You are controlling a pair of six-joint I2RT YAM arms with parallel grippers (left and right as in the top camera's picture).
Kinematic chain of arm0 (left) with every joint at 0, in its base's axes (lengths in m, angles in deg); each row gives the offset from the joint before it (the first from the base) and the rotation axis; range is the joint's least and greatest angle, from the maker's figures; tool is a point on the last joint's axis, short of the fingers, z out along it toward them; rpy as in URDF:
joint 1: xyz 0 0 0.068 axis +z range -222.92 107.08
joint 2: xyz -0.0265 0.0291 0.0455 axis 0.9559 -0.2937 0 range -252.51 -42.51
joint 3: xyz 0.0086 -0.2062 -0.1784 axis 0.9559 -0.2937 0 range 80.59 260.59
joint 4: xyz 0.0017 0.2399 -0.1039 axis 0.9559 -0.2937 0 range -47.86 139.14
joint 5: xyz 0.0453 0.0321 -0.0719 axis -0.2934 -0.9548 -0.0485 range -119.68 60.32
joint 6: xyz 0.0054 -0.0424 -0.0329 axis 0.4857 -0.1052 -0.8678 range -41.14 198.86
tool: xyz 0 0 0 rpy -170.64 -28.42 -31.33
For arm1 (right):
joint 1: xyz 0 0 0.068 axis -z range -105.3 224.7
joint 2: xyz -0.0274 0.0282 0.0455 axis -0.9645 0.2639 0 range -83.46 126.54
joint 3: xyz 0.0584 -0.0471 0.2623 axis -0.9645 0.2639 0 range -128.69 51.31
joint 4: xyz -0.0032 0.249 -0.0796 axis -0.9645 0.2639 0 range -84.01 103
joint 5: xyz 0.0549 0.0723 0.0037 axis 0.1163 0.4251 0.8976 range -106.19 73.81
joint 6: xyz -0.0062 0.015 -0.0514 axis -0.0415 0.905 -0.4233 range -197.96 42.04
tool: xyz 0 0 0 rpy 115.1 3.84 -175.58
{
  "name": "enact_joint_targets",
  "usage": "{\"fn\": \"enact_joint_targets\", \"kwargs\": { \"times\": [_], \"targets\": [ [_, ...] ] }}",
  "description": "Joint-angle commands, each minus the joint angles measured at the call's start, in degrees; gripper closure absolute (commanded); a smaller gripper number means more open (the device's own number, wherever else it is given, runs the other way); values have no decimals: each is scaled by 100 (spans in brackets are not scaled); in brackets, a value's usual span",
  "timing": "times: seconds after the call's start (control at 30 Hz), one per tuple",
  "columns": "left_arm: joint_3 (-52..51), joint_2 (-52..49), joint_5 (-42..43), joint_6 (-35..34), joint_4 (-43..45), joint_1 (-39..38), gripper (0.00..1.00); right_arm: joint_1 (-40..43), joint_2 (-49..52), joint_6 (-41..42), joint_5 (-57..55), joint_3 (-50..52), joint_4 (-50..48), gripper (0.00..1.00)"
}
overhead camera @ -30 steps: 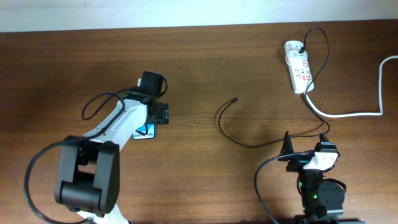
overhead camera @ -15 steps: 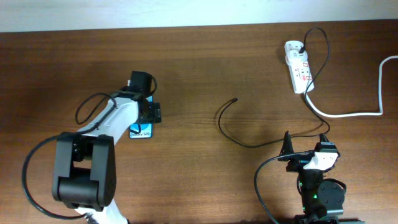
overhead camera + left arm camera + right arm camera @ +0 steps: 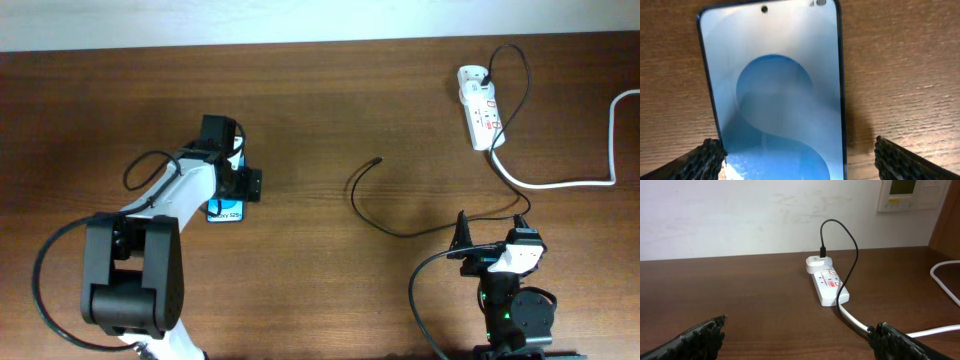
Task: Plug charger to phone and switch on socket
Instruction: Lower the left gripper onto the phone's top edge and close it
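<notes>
The phone (image 3: 227,210) lies flat on the table at the left, mostly hidden under my left arm. In the left wrist view its blue screen (image 3: 775,90) fills the middle of the frame. My left gripper (image 3: 233,186) is open and straddles it (image 3: 800,162). The left finger touches the phone's edge and the right finger stands apart. The charger cable (image 3: 365,215) is plugged into the socket (image 3: 480,110) and curves across the table to its free tip (image 3: 378,160). My right gripper (image 3: 492,240) is open and empty at the front right, facing the socket (image 3: 827,282).
The thick white cord (image 3: 560,185) runs from the socket to the right edge and passes near my right finger in the right wrist view (image 3: 855,322). A white wall and a wall panel (image 3: 902,192) stand behind the table.
My left gripper has moved slightly down, settling over the phone. The right arm, cable and socket have not moved.
</notes>
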State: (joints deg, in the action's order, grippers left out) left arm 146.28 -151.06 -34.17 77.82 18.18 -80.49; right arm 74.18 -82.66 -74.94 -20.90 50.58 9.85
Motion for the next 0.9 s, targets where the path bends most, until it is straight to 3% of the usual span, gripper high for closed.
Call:
{"fn": "enact_joint_targets", "kwargs": {
  "times": [0.0,0.23,0.5,0.8,0.87],
  "targets": [
    [-109,-61,0,116,74,13,1,22,-44,46,-50,42,24,2],
    [-109,-63,-391,114,310,13,1,22,-44,46,-50,42,24,2],
    [-120,-151,-389,111,452,13,1,22,-44,46,-50,42,24,2],
    [-122,-968,-380,107,435,13,1,22,-44,46,-50,42,24,2],
    [-120,-968,-24,107,389,15,1,20,-44,46,-50,42,24,2]
  ]
}}
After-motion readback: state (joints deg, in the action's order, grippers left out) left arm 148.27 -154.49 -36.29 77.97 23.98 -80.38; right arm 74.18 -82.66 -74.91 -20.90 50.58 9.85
